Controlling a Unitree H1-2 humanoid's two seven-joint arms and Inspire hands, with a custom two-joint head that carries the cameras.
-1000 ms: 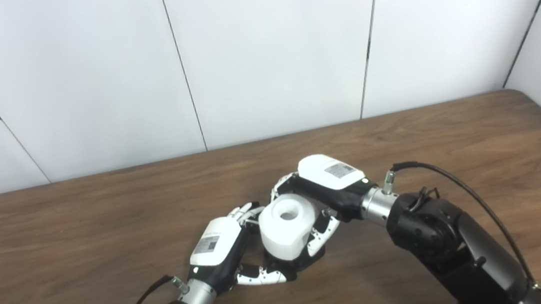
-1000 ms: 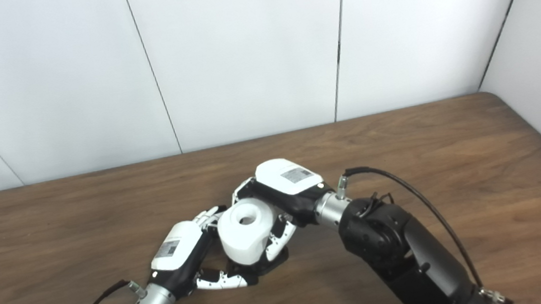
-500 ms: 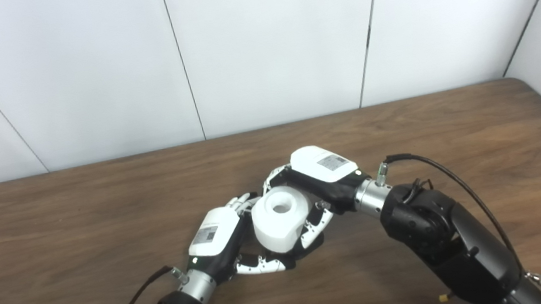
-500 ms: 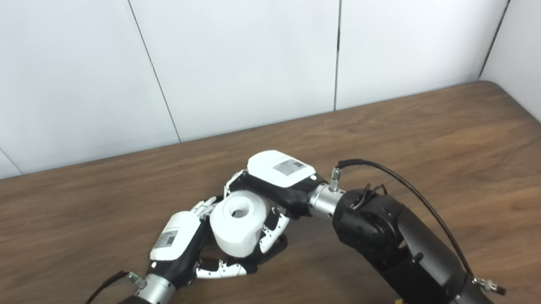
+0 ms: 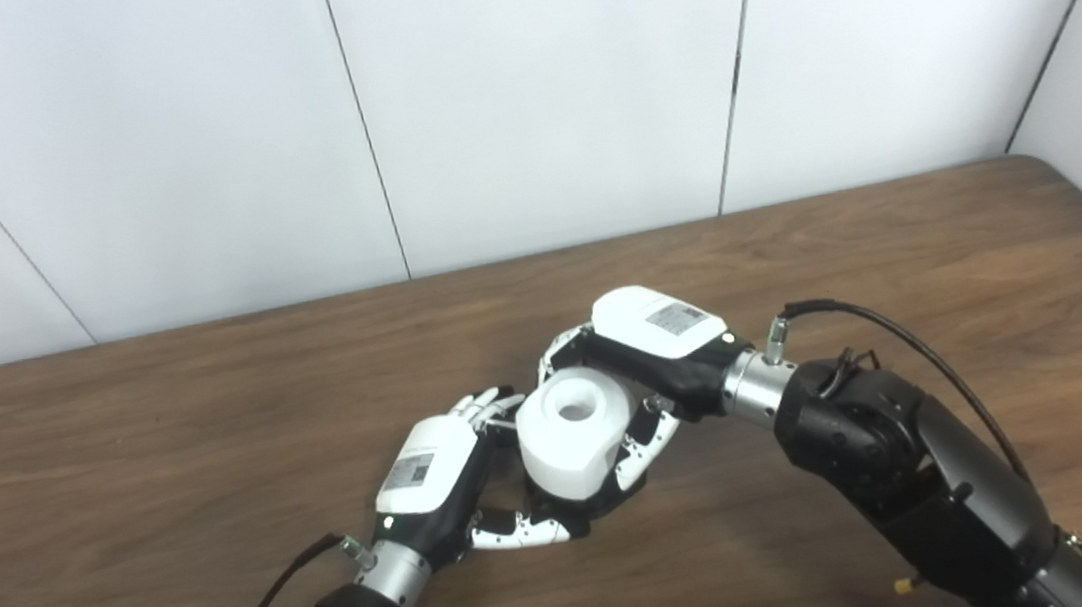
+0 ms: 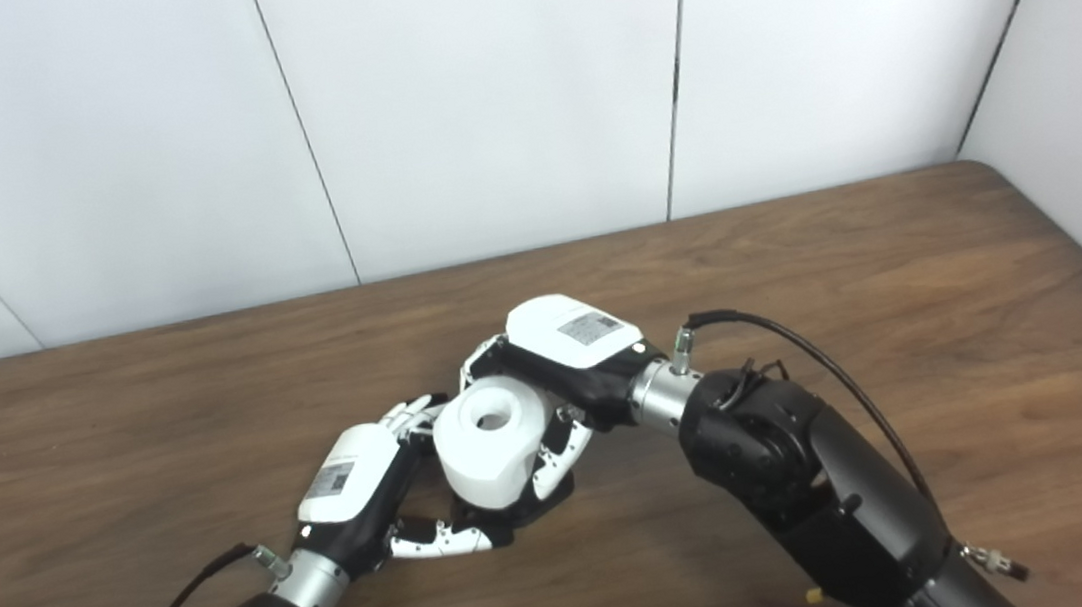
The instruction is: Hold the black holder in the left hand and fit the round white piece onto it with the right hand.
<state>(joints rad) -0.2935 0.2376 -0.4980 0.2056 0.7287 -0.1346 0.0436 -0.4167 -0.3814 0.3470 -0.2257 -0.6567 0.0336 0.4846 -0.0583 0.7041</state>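
The round white piece [image 5: 573, 433], a thick cylinder with a hole in its top, stands upright near the table's middle. My right hand [image 5: 651, 344] wraps it from behind and the right, fingers shut on its side. Under it sits the black holder [image 5: 591, 513], mostly hidden, with only a dark edge showing below the white piece. My left hand [image 5: 435, 486] comes in from the left and is shut on the holder, its thumb along the holder's front, its fingers behind. Whether the white piece sits fully on the holder cannot be told.
The brown wooden table [image 5: 118, 489] stretches left, right and behind the hands. White wall panels [image 5: 539, 93] stand along its far edge, and the table's right corner [image 5: 1039, 166] is rounded. Black cables [image 5: 897, 346] loop off both wrists.
The view tilted down at first. Since half a second ago the right hand and the white piece have moved slightly right; the left hand has kept its hold.
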